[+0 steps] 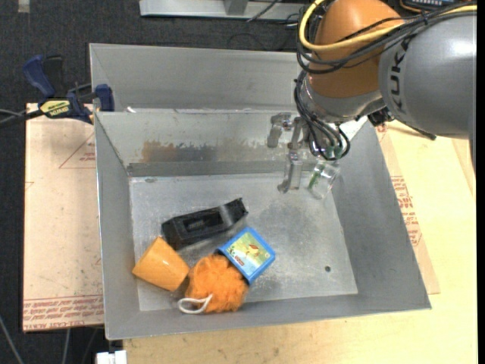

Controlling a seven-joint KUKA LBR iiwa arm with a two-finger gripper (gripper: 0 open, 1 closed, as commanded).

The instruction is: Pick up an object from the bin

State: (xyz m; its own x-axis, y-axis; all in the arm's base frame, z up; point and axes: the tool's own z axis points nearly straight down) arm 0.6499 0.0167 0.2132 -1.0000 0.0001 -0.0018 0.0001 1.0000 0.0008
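My gripper [290, 174] hangs over the back right part of the bin floor, close to the rear wall. A small clear plastic thing [321, 179] with a green fleck sits right against its right side; I cannot tell whether it is gripped or lies on the floor. A black stapler-like block [203, 223] lies to the front left of the gripper, well apart from it. A blue and yellow box [247, 254] lies in front of that block.
An orange mesh sponge [216, 285] with a white loop and an orange cup [161, 265] on its side lie at the front left. The arm with its orange cover and yellow cable hangs above the bin's right rear corner.
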